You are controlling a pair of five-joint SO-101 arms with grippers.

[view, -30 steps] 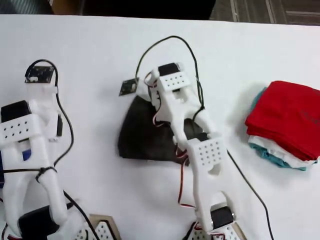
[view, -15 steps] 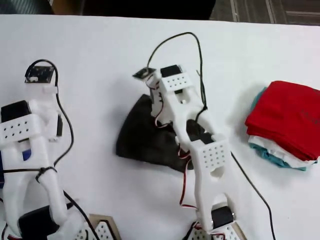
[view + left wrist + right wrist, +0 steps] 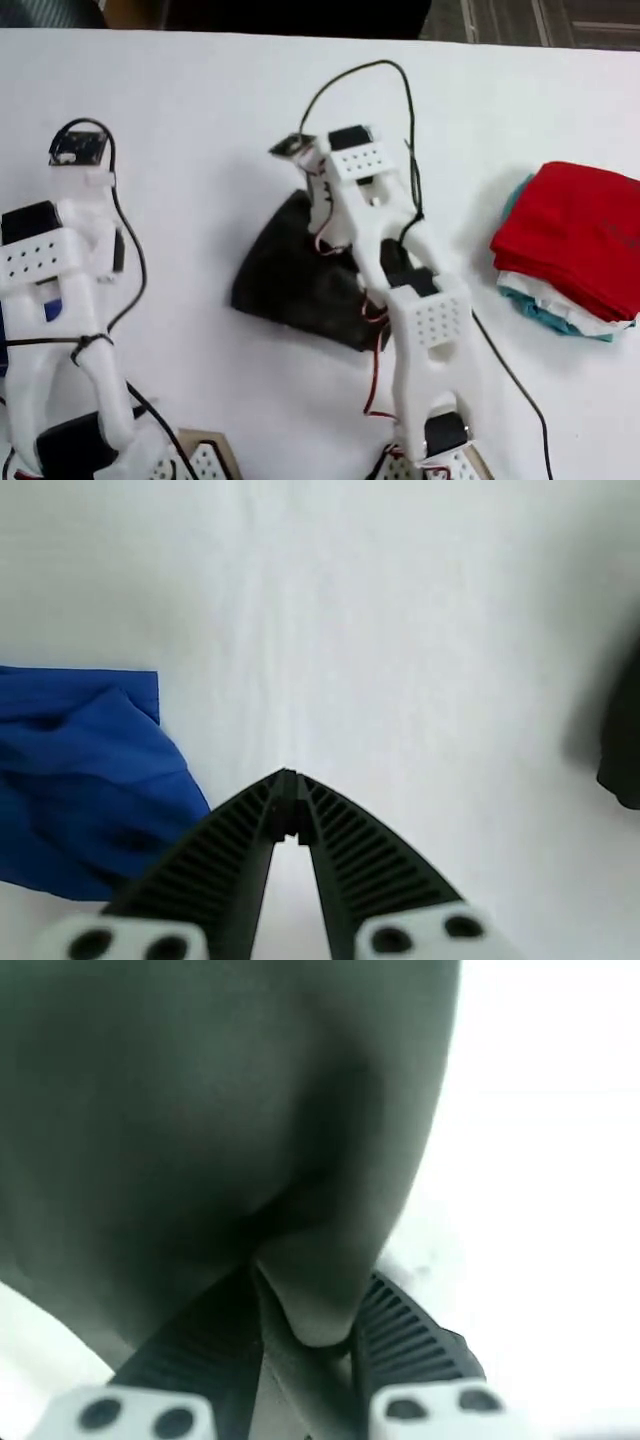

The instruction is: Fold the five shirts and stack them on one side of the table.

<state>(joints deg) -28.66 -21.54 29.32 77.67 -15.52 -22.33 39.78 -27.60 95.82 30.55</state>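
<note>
Gripping a limp fold of the black shirt (image 3: 200, 1110) in the right tool (image 3: 305, 1305). Holding the ribbed left tool (image 3: 288, 798) closed, empty, over smooth white bench (image 3: 400, 630) near rumpled blue shirt (image 3: 80, 770).

This looks like a robotics lab or workshop. A plain white bench (image 3: 200, 90) carries the left arm (image 3: 45, 260) and the right arm (image 3: 425, 320). Both are built of white perforated plastic, with bare motors and loose black and red wires (image 3: 385, 63). They are fixed on small wooden plates (image 3: 222, 450) at the near edge; past the far edge lies grey, seamed floor (image 3: 560, 18)
</note>
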